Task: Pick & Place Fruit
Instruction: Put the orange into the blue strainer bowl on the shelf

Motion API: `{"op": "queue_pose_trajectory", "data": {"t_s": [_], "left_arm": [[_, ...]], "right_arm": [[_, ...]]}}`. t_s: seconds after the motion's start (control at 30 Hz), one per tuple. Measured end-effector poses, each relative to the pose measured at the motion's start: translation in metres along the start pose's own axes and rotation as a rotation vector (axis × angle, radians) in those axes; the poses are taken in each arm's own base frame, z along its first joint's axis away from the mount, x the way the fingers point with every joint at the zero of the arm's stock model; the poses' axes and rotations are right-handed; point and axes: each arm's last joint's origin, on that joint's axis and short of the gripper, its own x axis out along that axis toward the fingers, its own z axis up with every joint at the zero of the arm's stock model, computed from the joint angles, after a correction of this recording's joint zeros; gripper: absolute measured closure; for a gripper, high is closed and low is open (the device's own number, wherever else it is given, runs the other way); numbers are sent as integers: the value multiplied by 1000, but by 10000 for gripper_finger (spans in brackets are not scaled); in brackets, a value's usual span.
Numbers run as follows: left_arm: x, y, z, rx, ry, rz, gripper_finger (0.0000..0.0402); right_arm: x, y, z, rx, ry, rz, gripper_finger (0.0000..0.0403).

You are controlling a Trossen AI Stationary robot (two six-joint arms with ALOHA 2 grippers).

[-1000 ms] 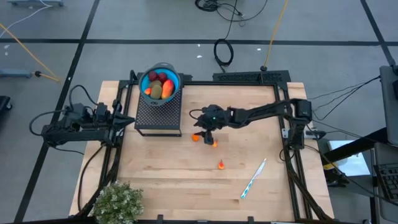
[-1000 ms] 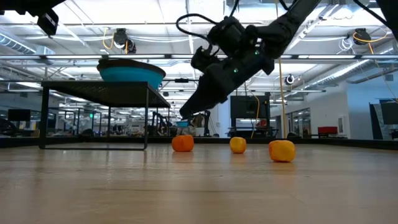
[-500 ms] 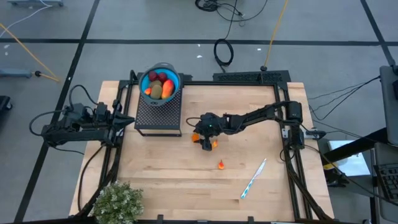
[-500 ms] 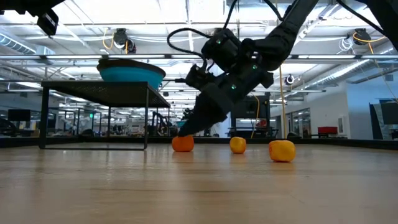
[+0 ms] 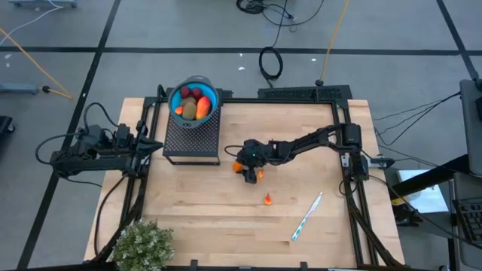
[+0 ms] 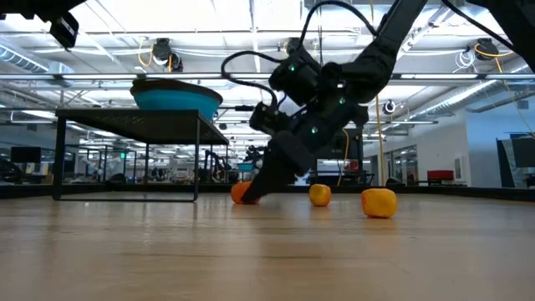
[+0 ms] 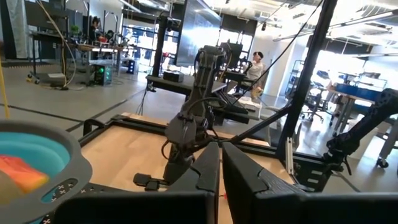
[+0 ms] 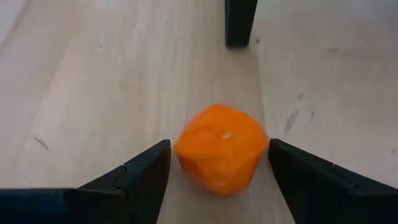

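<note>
Three small orange fruit pieces lie on the wooden table. My right gripper (image 5: 242,168) is low over the leftmost one (image 8: 222,140), tilted downward. Its open fingers (image 8: 144,171) stand close on either side of that piece, which rests on the table. In the low view the fingers (image 6: 253,192) partly hide that piece (image 6: 239,192). The other two pieces (image 5: 260,174) (image 5: 267,199) lie nearby on the right. More fruit fills the blue bowl (image 5: 193,102), which stands on a black stand (image 5: 191,140). My left gripper (image 7: 220,169) waits shut at the table's left edge.
One leg of the black stand (image 8: 239,22) is just beyond the orange piece. A white-and-blue pen (image 5: 306,216) lies toward the near right. A bushy green plant (image 5: 141,245) sits at the near left corner. Bare wood stretches along the near side.
My right gripper has come down and a little toward the table's left, tipping further downward, until its fingers straddle the leftmost orange piece at table height. The fruit pieces have not moved.
</note>
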Motion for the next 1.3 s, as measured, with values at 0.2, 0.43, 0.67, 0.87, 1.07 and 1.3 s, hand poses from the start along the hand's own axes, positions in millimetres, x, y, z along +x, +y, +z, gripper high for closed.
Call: {"op": "queue_pose_trajectory", "data": {"t_s": [0.2,0.43,0.67,0.87,1.07,1.3], "left_arm": [[0,0,0,-23,2,-5,388],[0,0,0,-23,2,-6,396],[0,0,0,-30,1,-1,376],[0,1,0,-50,-7,33,376],[0,1,0,-64,-9,37,386],[0,1,3,-151,-34,31,390]], "right_arm": [[4,-1,-3,0,9,-40,140],[4,-2,-2,0,1,-43,140],[5,3,0,-10,-24,-42,177],[6,6,0,22,-28,-33,232],[-4,9,10,28,-60,-26,254],[-36,12,40,15,-163,-32,248]]}}
